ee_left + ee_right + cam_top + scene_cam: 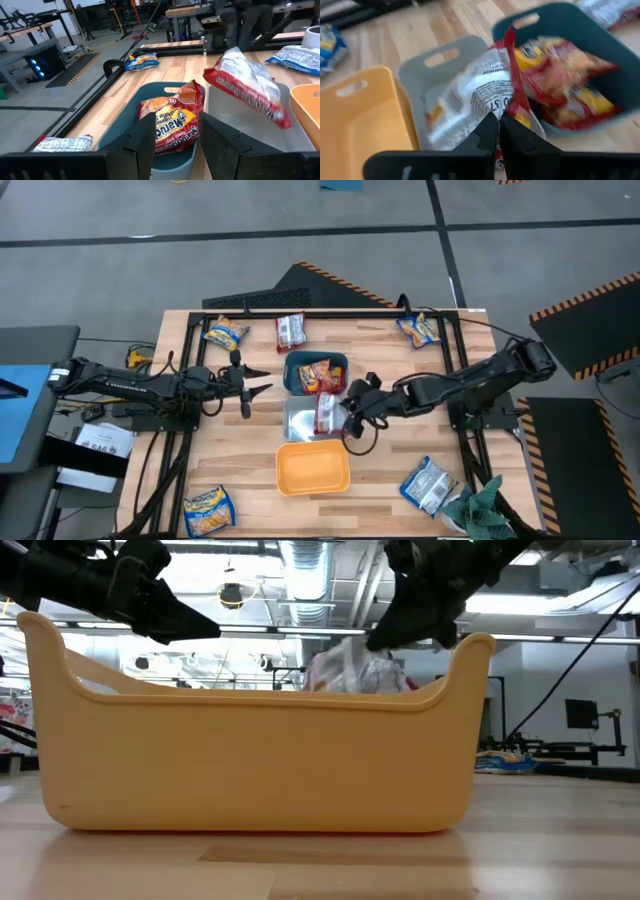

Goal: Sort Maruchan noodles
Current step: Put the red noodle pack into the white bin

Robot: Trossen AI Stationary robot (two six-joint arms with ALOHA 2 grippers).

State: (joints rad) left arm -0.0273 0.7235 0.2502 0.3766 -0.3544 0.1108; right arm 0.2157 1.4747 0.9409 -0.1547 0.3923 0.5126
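Observation:
My right gripper (497,127) is shut on a silver-white packet with red print (327,412), which hovers over the white bin (298,418). The teal bin (317,372) holds red-orange packets (170,122). My left gripper (258,380) is open and level, just left of the teal bin, touching nothing. Loose packets lie flat on the table: a yellow one (226,332), a silver-white one (291,330) and another yellow one (420,328) near the far edge, plus a yellow one (207,508) and a silver one (428,485) near the front. The orange bin (312,468) holds nothing that I can see. My right gripper pinches the silver-white packet by its white printed back between its two fingers. The fingers come from the table's right, slanting down. The packet (247,85) is lifted clear and tilted above the white bin (235,120), beside the teal bin.
A green rag (480,505) lies at the near right corner. The three bins stand in a row down the table's middle. In the low view the orange bin (250,740) fills the foreground. A black frame runs along the table's edges.

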